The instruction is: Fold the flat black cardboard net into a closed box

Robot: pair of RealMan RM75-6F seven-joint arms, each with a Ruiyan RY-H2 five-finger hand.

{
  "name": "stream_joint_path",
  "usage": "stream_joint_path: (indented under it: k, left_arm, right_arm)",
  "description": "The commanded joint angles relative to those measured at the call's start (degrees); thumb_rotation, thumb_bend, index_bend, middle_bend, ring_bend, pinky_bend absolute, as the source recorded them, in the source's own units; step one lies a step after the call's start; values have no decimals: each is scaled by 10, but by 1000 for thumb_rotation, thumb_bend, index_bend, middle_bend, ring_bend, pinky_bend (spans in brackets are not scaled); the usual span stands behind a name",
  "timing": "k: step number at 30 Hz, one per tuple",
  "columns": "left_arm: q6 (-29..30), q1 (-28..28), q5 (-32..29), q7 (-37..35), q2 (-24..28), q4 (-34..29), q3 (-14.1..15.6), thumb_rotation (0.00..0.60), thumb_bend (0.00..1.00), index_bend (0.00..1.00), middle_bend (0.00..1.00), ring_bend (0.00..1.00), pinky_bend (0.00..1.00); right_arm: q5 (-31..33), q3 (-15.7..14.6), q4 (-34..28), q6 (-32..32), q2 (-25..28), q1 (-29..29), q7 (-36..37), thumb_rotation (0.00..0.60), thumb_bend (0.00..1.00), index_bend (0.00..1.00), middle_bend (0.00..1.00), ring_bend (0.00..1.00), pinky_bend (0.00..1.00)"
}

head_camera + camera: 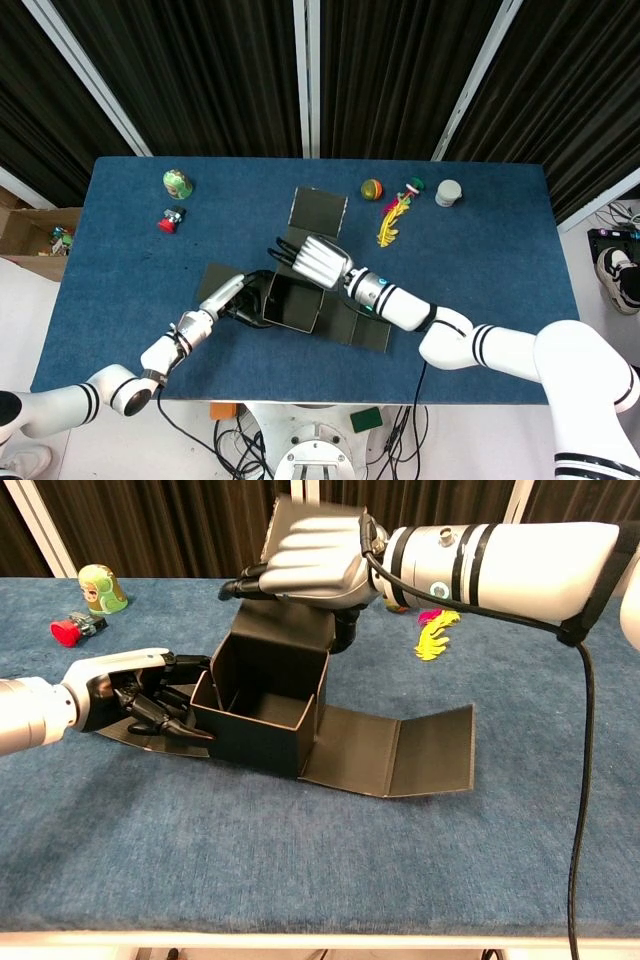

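Observation:
The black cardboard net [291,304] [262,706] stands partly folded as an open-topped box in the table's middle. Its long lid panel [402,751] lies flat to the right. A back flap [320,210] rises behind the box. My left hand [237,298] [138,694] rests on the flat left flap, with its fingers curled against the box's left wall. Above the box's rear wall my right hand [313,262] [312,564] hovers palm down, its fingers stretched out and its thumb hanging behind that wall. It touches the raised flap.
A green doll [177,183] [102,588] and a red toy [170,219] [71,629] sit at the far left. A ball [371,189], a yellow feathered toy [390,218] [437,636] and a grey cylinder [448,192] lie at the back right.

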Motion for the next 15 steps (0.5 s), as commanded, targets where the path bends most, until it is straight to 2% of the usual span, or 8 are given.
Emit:
stream_joint_path:
  k: [1, 6, 15]
  left_arm:
    - [-13, -1, -20, 15, 5, -13, -6, 600, 0, 358, 319, 609, 952]
    - [-23, -2, -37, 30, 11, -24, -9, 600, 0, 359, 324, 609, 952]
    - [-49, -2, -77, 70, 31, -44, -16, 600, 0, 357, 325, 609, 952]
  right_arm:
    - [28, 7, -8, -17, 1, -4, -16, 600, 139, 0, 2, 681, 967]
    - [52, 15, -29, -18, 13, -12, -14, 600, 128, 0, 0, 667, 974]
    - [14, 18, -97, 17, 71, -44, 103, 600, 145, 0, 0, 647, 977]
